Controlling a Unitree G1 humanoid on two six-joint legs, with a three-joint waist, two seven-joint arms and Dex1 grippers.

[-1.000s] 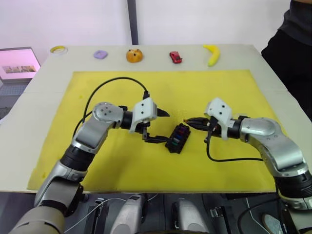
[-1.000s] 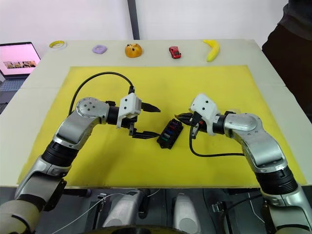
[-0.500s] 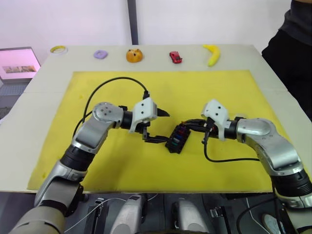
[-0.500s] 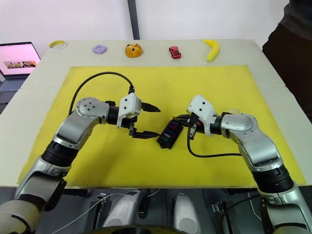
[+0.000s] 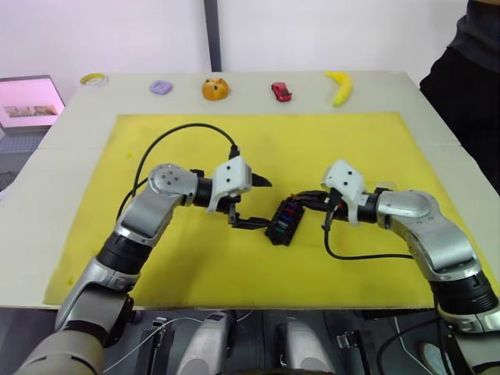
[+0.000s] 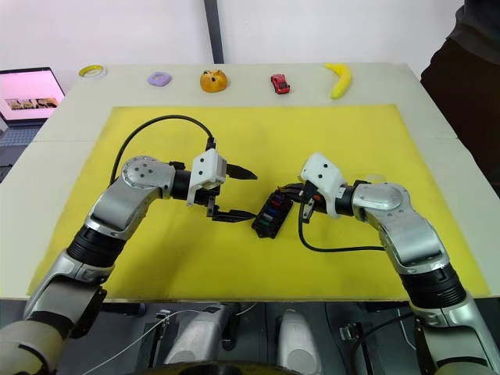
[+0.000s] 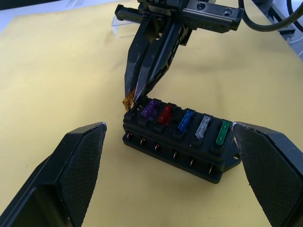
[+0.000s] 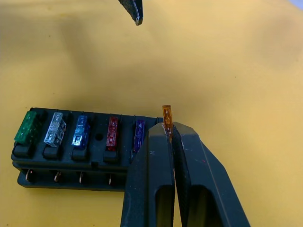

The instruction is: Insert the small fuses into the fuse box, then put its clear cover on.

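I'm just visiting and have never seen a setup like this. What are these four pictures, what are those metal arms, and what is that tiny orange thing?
This is a two-armed robot at a table. The two wide pictures come from cameras in its head, looking down over its arms. The two close pictures come from a camera on each wrist.

On the yellow mat stands a black fuse box with five fuses already in it: purple, red, blue, clear and green. The right gripper pinches an orange fuse at the box's open end slot. The left gripper is open beside the box, holding nothing. The clear cover lies on the mat behind. Toys, among them a banana, line the table's far edge.
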